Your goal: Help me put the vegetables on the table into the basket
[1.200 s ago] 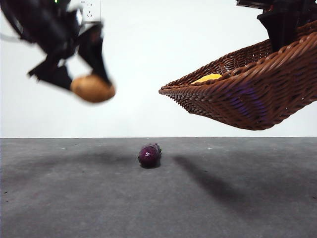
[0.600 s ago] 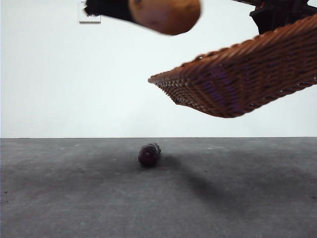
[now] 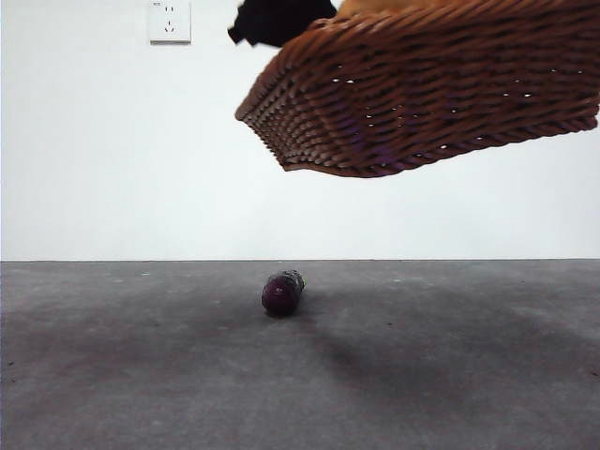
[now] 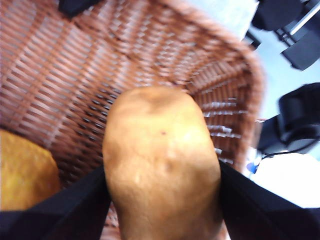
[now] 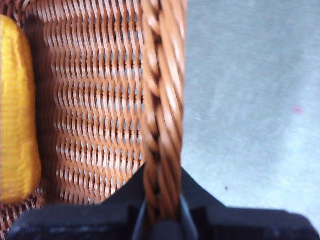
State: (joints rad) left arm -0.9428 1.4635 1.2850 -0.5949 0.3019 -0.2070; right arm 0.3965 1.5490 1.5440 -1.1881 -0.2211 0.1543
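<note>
Left gripper (image 4: 162, 200) is pinching the potato (image 4: 162, 160) over the wicker basket (image 3: 422, 94), which the right gripper (image 5: 162, 220) is holding aloft, clamped on its rim; release comes next.

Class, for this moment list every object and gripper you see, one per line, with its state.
Brown wicker basket: lifted off table, tilted.
Rounded brown potato: gripped, above basket interior.
Yellow corn cob: lying inside basket.
Dark purple eggplant: resting on grey table.
Left gripper: shut on potato.
Right gripper: clamping basket rim.
</note>
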